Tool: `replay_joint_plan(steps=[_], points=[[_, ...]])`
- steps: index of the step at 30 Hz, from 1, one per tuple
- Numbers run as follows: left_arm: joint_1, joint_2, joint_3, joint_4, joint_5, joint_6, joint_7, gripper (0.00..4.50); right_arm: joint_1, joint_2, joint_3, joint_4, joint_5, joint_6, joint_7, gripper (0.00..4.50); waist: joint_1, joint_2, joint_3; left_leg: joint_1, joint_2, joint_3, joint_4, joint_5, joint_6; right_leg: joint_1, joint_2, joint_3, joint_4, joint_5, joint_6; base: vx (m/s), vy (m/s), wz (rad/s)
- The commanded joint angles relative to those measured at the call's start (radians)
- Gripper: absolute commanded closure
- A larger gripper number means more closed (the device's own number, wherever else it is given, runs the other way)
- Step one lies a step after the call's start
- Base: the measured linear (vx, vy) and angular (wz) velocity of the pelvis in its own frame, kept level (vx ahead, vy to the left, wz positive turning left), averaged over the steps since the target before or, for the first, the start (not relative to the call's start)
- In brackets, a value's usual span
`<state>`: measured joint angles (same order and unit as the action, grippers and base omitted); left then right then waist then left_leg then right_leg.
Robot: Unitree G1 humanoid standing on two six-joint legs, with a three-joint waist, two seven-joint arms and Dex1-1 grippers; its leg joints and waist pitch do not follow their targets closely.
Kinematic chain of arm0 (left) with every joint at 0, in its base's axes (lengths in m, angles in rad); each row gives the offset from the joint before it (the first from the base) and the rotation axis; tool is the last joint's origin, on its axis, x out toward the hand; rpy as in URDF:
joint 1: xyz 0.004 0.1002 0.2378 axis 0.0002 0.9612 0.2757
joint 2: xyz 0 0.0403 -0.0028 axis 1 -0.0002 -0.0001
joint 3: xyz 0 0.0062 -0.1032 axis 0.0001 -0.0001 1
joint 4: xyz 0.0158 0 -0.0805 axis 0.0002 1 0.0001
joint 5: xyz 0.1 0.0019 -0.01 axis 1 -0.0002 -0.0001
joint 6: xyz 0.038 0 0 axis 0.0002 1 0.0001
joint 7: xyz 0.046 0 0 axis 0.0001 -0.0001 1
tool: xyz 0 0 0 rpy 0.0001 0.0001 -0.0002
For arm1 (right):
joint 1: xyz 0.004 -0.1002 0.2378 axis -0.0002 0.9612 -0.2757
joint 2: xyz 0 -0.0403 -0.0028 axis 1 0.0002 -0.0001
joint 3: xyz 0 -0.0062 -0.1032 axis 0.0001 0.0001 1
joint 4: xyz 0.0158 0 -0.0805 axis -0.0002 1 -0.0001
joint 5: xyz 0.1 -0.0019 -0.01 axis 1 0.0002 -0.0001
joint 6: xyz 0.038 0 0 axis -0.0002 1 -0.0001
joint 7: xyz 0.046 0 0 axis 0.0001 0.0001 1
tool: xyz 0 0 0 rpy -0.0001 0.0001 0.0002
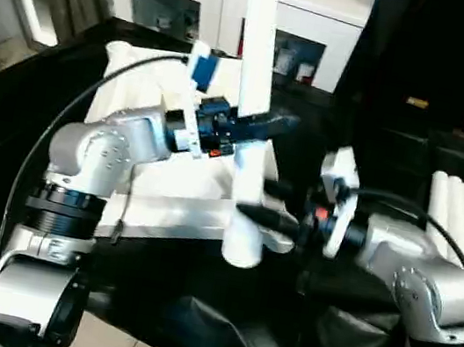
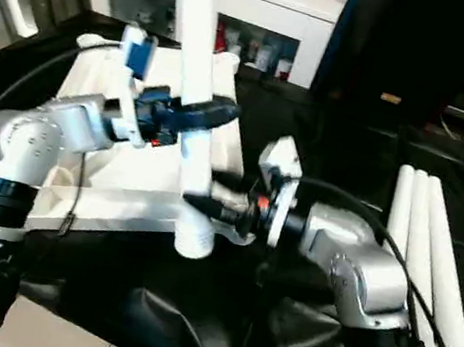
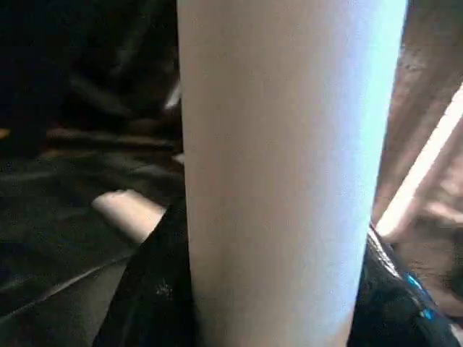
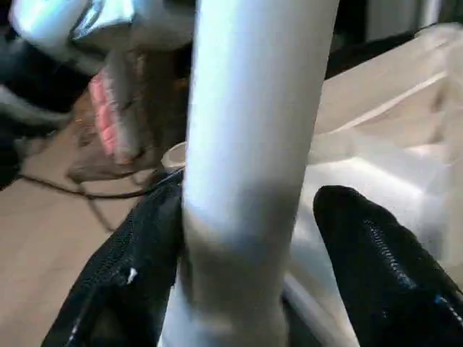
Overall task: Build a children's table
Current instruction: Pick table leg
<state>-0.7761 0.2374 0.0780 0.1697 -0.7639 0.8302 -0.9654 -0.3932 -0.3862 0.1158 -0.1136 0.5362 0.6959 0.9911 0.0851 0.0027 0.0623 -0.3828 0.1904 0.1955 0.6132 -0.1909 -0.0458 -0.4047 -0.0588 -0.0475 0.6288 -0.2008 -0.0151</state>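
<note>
The children's table, a white ribbed plastic top (image 1: 172, 186), lies on black cloth; its long white tubular leg (image 1: 256, 71) is held up near its corner, clamped by the left gripper (image 1: 262, 125), with the right gripper (image 1: 265, 215) spread around it lower down.

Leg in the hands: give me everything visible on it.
The leg is a long, smooth white tube, plastic by its look, held nearly upright and running out of the picture's top. Its lower end hangs free near the near right corner of the table top. The left hand clasps it mid-shaft; the right hand brackets it lower down, one finger apart from it.
</note>
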Motion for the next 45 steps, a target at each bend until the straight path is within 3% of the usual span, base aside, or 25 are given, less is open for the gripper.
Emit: replay_joint_plan(steps=[1, 8, 18, 20, 22, 24, 27, 28, 31, 36, 43, 45], points=[[-0.029, -0.017, 0.047, -0.042, -0.082, 0.022, -0.038, 2.67, 0.002, -0.016, 0.011, -0.008, 0.008, 0.036, 0.0, 1.59, 0.0, -0.001, -0.071, 0.018, 0.037, -0.019, -0.067, -0.112, 0.008, 0.059, -0.076, 0.047, -0.071, -0.084, -0.236, 0.0, 0.0, 0.0], [-0.019, -0.014, 0.041, -0.055, -0.098, 0.024, -0.053, 2.68, -0.009, -0.002, 0.011, 0.003, 0.018, 0.049, -0.001, 2.19, 0.002, -0.002, -0.072, 0.019, 0.037, -0.02, -0.067, -0.101, 0.009, 0.057, -0.074, 0.047, -0.072, -0.102, -0.216, 0.0, 0.0, 0.0], [-0.009, -0.005, 0.025, -0.055, -0.071, 0.01, -0.05, 2.68, -0.004, -0.004, 0.023, -0.006, 0.033, 0.047, -0.009, 2.52, 0.004, 0.001, -0.074, 0.018, 0.036, -0.021, -0.065, -0.093, 0.008, 0.059, -0.074, 0.046, -0.069, -0.078, -0.22, 0.0, 0.0, 0.0], [-0.012, -0.011, 0.023, -0.043, -0.061, 0.012, -0.03, 2.12, -0.001, 0.002, 0.023, -0.007, 0.027, 0.041, -0.018, 2.53, 0.004, 0.004, -0.075, 0.018, 0.035, -0.021, -0.065, -0.088, 0.006, 0.06, -0.073, 0.046, -0.067, -0.071, -0.219, 0.0, 0.0, 0.0], [-0.015, -0.017, 0.025, -0.036, -0.052, 0.007, -0.011, 1.96, 0.001, 0.007, 0.022, -0.005, 0.02, 0.032, -0.028, 2.53, 0.004, 0.006, -0.076, 0.018, 0.036, -0.022, -0.064, -0.084, 0.003, 0.06, -0.074, 0.046, -0.066, -0.06, -0.223, 0.0, 0.0, 0.0], [-0.017, -0.029, 0.021, -0.025, -0.009, -0.036, 0.035, 1.89, 0.003, 0.017, 0.02, -0.003, 0.004, 0.015, -0.055, 2.53, 0.003, 0.005, -0.076, 0.018, 0.037, -0.022, -0.064, -0.087, 0.0, 0.06, -0.073, 0.046, -0.068, -0.054, -0.224, 0.0, 0.0, 0.0], [-0.021, -0.072, 0.013, 0.008, 0.118, -0.12, 0.234, 1.57, -0.004, 0.073, 0.009, 0.031, -0.083, -0.068, -0.195, 2.54, 0.0, 0.011, -0.077, 0.017, 0.038, -0.024, -0.064, -0.091, -0.01, 0.059, -0.074, 0.046, -0.068, -0.047, -0.218, 0.0, 0.0, 0.0], [-0.021, -0.089, 0.012, 0.016, 0.154, -0.134, 0.307, 1.54, -0.009, 0.093, 0.006, 0.046, -0.117, -0.106, -0.245, 2.54, -0.003, 0.006, -0.076, 0.018, 0.036, -0.024, -0.064, -0.103, -0.019, 0.06, -0.073, 0.045, -0.071, -0.064, -0.209, 0.0, 0.0, 0.0], [-0.017, -0.099, 0.008, 0.019, 0.189, -0.132, 0.379, 1.54, -0.014, 0.121, -0.009, 0.059, -0.126, -0.114, -0.296, 2.54, -0.002, 0.007, -0.077, 0.018, 0.034, -0.024, -0.065, -0.104, -0.021, 0.062, -0.071, 0.046, -0.072, -0.079, -0.197, 0.0, 0.0, 0.0], [0.0, -0.153, 0.024, -0.001, 0.218, -0.111, 0.522, 1.54, -0.018, 0.171, -0.003, 0.077, -0.181, -0.166, -0.384, 2.54, -0.002, 0.003, -0.078, 0.016, 0.034, -0.023, -0.064, -0.089, -0.009, 0.061, -0.07, 0.046, -0.068, -0.038, -0.206, 0.0, 0.0, 0.0], [-0.007, -0.188, 0.064, 0.006, 0.194, -0.117, 0.578, 2.26, -0.029, 0.188, 0.019, 0.098, -0.222, -0.2, -0.417, 2.54, -0.003, 0.001, -0.076, 0.016, 0.033, -0.023, -0.064, -0.098, -0.002, 0.061, -0.071, 0.046, -0.073, -0.067, -0.197, 0.0, 0.0, 0.0], [-0.007, -0.19, 0.072, 0.002, 0.188, -0.109, 0.59, 2.26, -0.03, 0.191, 0.026, 0.1, -0.227, -0.207, -0.42, 2.54, -0.003, 0.002, -0.076, 0.016, 0.033, -0.023, -0.064, -0.1, 0.0, 0.06, -0.071, 0.046, -0.072, -0.07, -0.197, 0.0, 0.0, 0.0]])
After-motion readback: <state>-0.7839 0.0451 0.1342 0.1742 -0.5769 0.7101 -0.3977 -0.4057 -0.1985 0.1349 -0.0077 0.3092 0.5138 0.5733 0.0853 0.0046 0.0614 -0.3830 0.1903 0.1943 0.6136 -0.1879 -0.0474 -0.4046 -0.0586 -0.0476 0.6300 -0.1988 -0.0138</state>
